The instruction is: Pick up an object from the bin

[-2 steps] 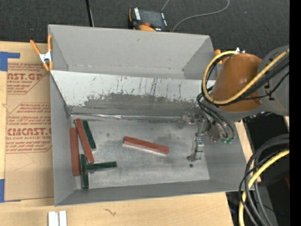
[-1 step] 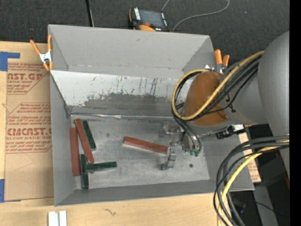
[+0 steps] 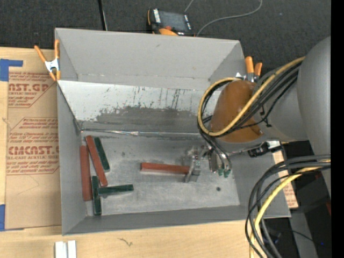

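**Soft light on the bin (image 3: 145, 58)**

The light is bright and even. The bin's back wall looks pale, and its bottom is a darker grey. The orange cover (image 3: 236, 112) is lighter on top. The carpet (image 3: 54, 4) behind is very dark.

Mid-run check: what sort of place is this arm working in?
Likely a robotics lab's grasping test cell: a grey metal bin holds a few red and dark green sticks, and the arm, hung with yellow and black cables, has its gripper at the right end of the middle red stick.
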